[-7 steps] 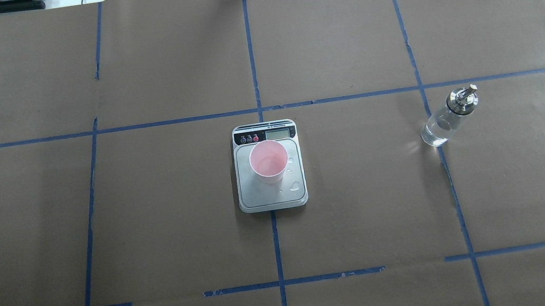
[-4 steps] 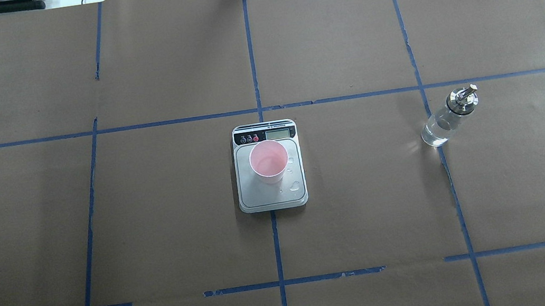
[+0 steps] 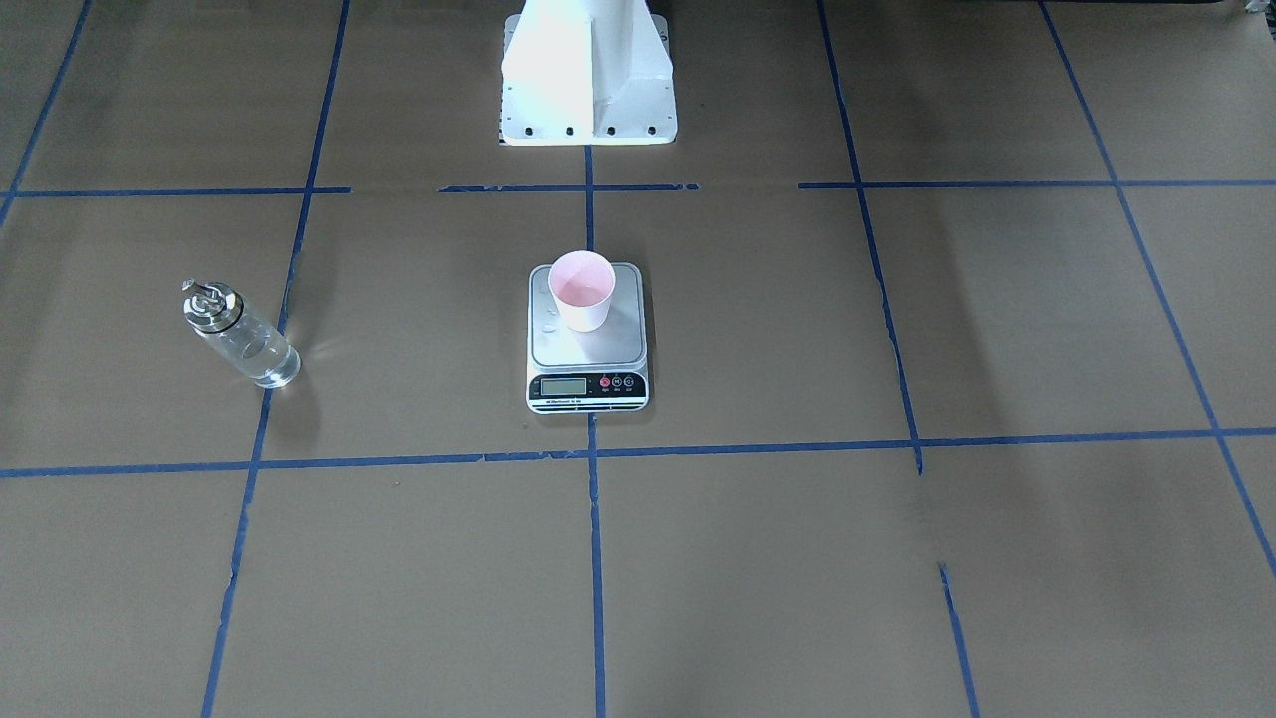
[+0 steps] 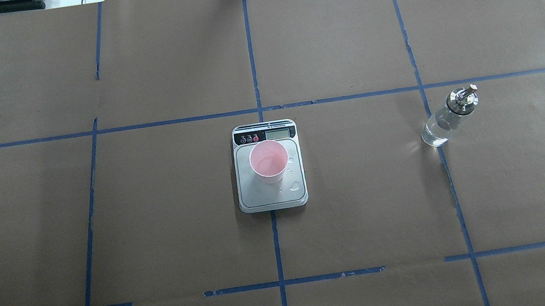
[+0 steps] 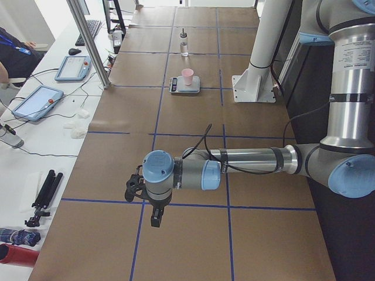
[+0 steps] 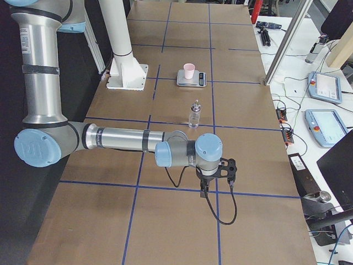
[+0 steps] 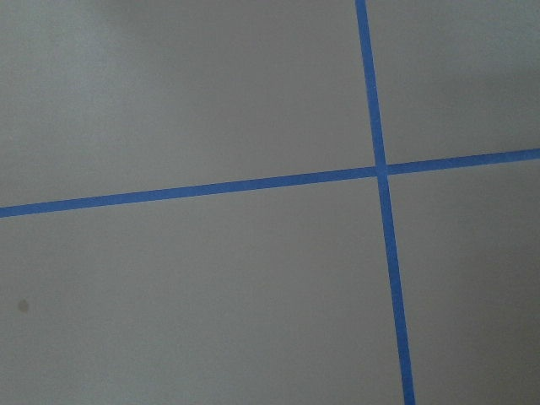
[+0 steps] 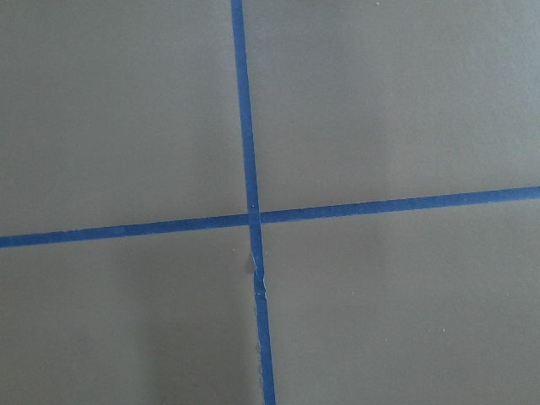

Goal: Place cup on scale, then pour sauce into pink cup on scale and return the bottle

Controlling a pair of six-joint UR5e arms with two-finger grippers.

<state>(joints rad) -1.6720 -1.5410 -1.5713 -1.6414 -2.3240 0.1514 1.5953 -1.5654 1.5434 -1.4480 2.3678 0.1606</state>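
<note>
Two arms are reaching out high over the tabletop, each at its own end and well apart from the task's things. The left claw and the right claw are showing only in the side views, so I cannot tell you whether their fingers are apart or together. Both wrist cameras are looking straight down at tape crossings.

Brown paper is covering the tabletop, and blue tape is dividing it into a grid. On your side, white benches are carrying two tablets, a keyboard and cables. A white pedestal is standing at the robot's edge.

You are seeing the scale lying flat on the middle tape line, its long axis running from the robot toward you and its display strip facing your side. The cup is standing upright about mid-platform, mouth up. Clear droplets are lying on the steel beside it.

You are seeing the bottle standing upright, its long axis vertical, on the robot's right, well apart from the scale, its base at a tape line. The sauce is sitting in its lower part, and the silver cap is pointing up.

The display's digits and the print by the buttons are showing too small to read.
</note>
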